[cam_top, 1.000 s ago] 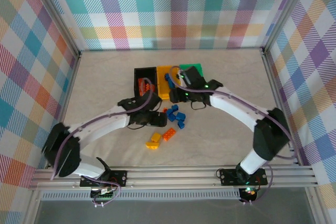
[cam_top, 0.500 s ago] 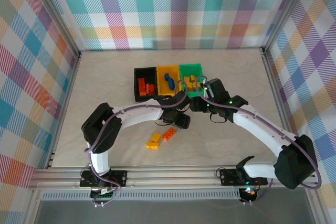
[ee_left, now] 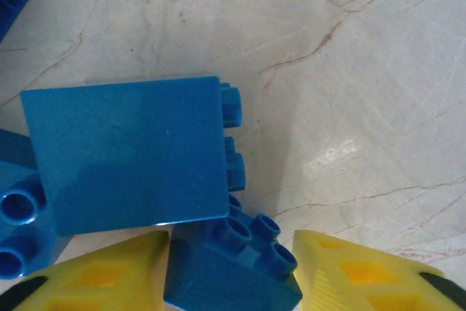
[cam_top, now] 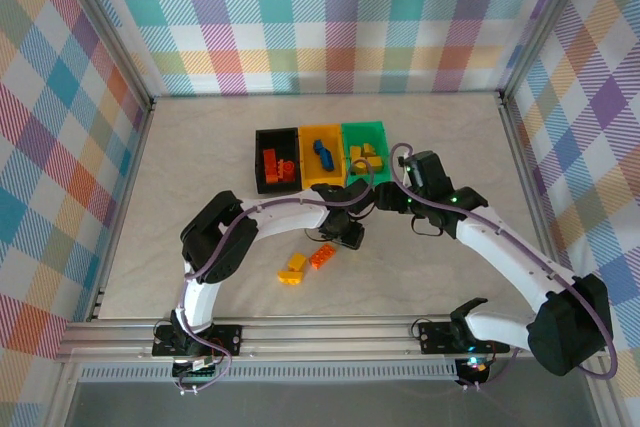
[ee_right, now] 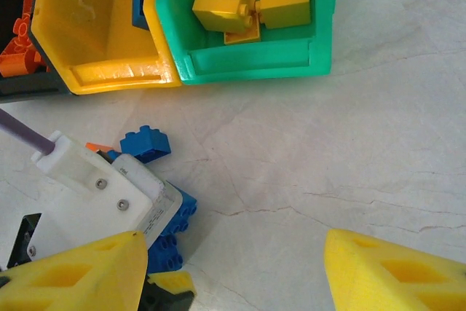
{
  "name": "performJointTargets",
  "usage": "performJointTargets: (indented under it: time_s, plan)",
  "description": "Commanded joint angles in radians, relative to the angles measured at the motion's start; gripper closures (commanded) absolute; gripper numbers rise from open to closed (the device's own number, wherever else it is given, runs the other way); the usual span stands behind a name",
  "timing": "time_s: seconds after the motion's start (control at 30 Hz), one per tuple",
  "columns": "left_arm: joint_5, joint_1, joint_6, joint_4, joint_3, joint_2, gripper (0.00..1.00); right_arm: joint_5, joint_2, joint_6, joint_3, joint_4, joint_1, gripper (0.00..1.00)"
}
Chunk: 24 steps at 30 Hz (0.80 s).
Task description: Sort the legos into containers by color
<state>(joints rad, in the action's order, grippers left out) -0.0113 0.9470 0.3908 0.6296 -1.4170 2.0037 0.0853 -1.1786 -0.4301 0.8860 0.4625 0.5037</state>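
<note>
We see three bins joined in a row toward the far middle of the table [cam_top: 200,177]. The black bin [cam_top: 277,132] on the left holds red-orange bricks [cam_top: 272,163], the yellow bin [cam_top: 322,128] in the middle holds a blue brick [cam_top: 321,154], and the green bin [cam_top: 364,126] on the right holds yellow bricks [cam_top: 366,157]. Just on the near side of the bins, the left gripper [cam_top: 349,235] and right gripper [cam_top: 380,201] sit close together; we cannot make out their jaws from above. Closer to the near edge, a loose yellow brick [cam_top: 293,267] and a loose orange brick [cam_top: 322,255] lie side by side
</note>
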Motion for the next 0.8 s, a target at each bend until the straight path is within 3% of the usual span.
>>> performJointTargets:
  time_s: [0.0, 0.13, 0.3, 0.43, 0.57, 0.77]
  plan:
    - [-0.025, 0.013, -0.011, 0.03, -0.025, 0.009, 0.57, -0.024, 0.018, 0.001, -0.013, -0.028, -0.005, 0.34]
    - [-0.02, 0.016, -0.007, 0.042, -0.024, -0.011, 0.65, -0.03, 0.016, 0.001, -0.012, -0.029, -0.007, 0.35]
    - [-0.047, 0.013, 0.015, 0.035, 0.019, -0.154, 0.67, -0.032, 0.015, 0.0, -0.016, -0.035, -0.008, 0.35]
    - [-0.065, -0.086, 0.012, 0.057, -0.027, -0.212, 0.68, -0.042, -0.002, -0.006, -0.023, -0.05, -0.008, 0.35]
    - [-0.069, -0.21, -0.016, 0.068, -0.162, -0.154, 0.68, -0.054, -0.018, -0.016, -0.031, -0.066, -0.008, 0.35]
    - [-0.112, -0.317, -0.038, 0.137, -0.427, 0.059, 0.69, -0.077, -0.037, -0.011, -0.039, -0.073, -0.008, 0.35]
